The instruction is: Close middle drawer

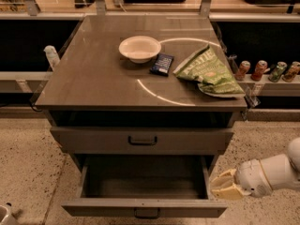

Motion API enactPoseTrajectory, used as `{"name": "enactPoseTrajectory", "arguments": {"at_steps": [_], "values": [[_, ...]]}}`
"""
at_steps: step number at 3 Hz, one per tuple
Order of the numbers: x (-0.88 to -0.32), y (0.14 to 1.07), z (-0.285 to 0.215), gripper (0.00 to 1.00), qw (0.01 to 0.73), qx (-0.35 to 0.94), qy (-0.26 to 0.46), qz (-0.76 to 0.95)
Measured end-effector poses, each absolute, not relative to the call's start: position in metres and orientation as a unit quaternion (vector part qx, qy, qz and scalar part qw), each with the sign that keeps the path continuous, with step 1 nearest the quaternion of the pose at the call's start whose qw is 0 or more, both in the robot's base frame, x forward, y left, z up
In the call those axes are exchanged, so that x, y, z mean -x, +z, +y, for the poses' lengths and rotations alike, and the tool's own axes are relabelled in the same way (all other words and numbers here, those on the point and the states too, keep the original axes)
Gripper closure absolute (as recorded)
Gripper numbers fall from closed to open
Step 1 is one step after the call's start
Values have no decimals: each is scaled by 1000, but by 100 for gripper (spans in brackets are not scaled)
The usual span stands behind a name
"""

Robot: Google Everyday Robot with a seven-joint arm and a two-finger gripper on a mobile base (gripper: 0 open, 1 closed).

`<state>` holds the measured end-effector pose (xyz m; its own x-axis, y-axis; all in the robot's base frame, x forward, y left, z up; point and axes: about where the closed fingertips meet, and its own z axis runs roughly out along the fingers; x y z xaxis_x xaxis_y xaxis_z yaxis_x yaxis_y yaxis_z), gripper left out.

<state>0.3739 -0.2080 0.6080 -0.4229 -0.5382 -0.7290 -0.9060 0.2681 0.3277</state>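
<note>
The middle drawer (144, 207) of the grey metal cabinet is pulled far out toward me. Its deep tray looks empty, and its low front carries a small dark handle (147, 213) at the bottom edge of the view. The top drawer (140, 140) above it is nearly shut. The lowest drawer is hidden. My gripper (224, 186), cream-coloured on a white arm, comes in from the right. It is just off the open drawer's right side, near its front corner, and I cannot tell whether it touches it.
On the cabinet top (89, 78) are a white bowl (139, 48), a dark snack packet (161, 64) and a green chip bag (208, 71). Several cans (260, 70) stand on a shelf at right. The floor (28, 168) is speckled.
</note>
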Motion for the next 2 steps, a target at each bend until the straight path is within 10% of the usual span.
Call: {"name": "enactPoseTrajectory", "arguments": {"at_steps": [2], "values": [[-368,579,-208,100,244,452,394,762]]}}
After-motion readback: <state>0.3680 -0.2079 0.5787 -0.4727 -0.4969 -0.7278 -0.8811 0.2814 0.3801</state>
